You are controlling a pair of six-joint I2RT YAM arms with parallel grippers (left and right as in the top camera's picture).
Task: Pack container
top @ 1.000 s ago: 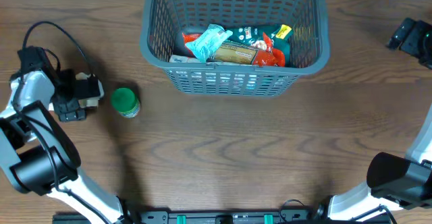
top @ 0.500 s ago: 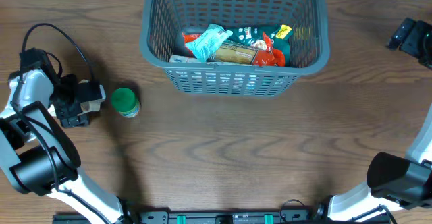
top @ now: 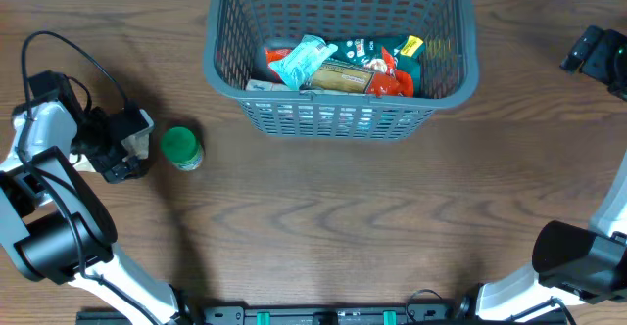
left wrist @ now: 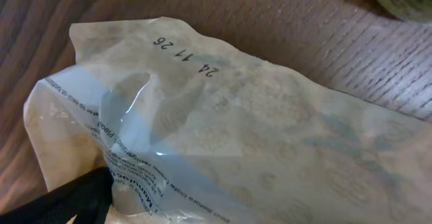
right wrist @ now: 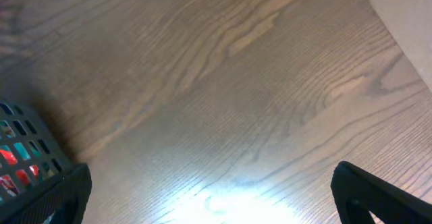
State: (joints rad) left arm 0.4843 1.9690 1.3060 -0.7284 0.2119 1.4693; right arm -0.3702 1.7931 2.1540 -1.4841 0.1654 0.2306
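Left end effector (top: 118, 154) at the left edge was open at a pale plastic packet (left wrist: 256, 129), green-lidded jar (top: 180, 149) just beside it. Top centre sat the container (top: 333, 119): big dark grey slatted basket, thick rim, snack packs (top: 338, 70) inside. Right end effector (top: 591, 51), upper right, was spread apart.
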